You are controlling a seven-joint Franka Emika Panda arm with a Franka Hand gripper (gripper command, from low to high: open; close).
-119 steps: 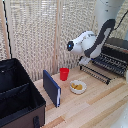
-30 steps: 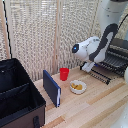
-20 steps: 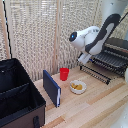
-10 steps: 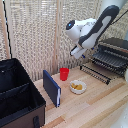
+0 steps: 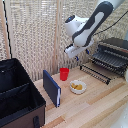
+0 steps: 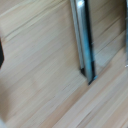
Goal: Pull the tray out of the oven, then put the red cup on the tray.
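The red cup stands upright on the wooden table, near the slatted back wall. The oven sits at the exterior view's right with its door dropped open and the bar handle lowest in front. The dark ridged tray sticks out of the oven mouth over the door. My gripper hangs in the air above and slightly to the exterior view's right of the cup, well clear of it. Its fingers are too small and blurred to read. The wrist view is blurred, showing wood and the dark bar handle.
A pale bowl with yellow food sits just in front of the cup. A blue upright panel stands beside a big black case at the exterior view's left. Bare wooden table lies in front.
My arm has drawn away from the oven front and swung up and to the exterior view's left, ending above the cup. The cup, bowl and case have not moved.
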